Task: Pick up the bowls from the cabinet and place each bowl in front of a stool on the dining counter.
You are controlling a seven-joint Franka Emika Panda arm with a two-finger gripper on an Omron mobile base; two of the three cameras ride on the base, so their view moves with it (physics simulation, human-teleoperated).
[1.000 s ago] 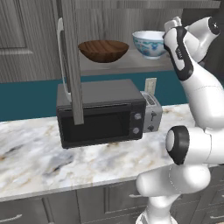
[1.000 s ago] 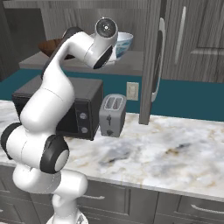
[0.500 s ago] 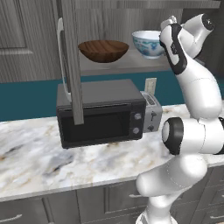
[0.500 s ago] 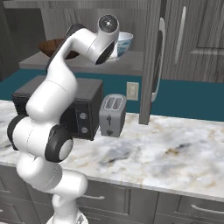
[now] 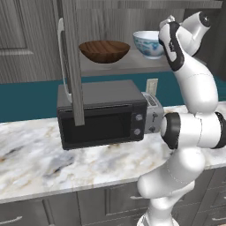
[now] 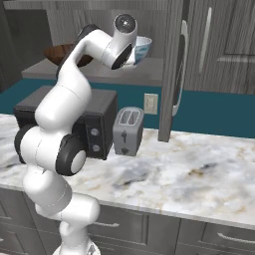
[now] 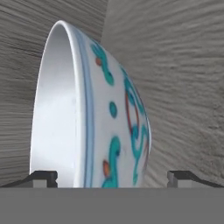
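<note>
Two bowls on the grey inner shelf (image 5: 132,67) of the open cabinet (image 5: 70,53) above the microwave (image 5: 101,114): one dark-brown wooden bowl (image 5: 104,51) over the microwave's middle, one white bowl with blue floral pattern (image 5: 148,44) further right, above the microwave's right end — close to each other. One toaster (image 6: 127,131) just beside the microwave on the narrow marble worktop (image 6: 199,174), one wall socket (image 6: 150,103) behind it. One gripper (image 7: 112,177) raised to shelf height, jaws wide apart, a fingertip (image 7: 43,177) on either side of the patterned bowl, rim between them but no contact visible. From the right base camera, wooden bowl partly hidden behind the arm, patterned bowl half covered by the wrist. Cabinet top cut off by the frame. Bowl's interior hard to make out from the hand camera.
</note>
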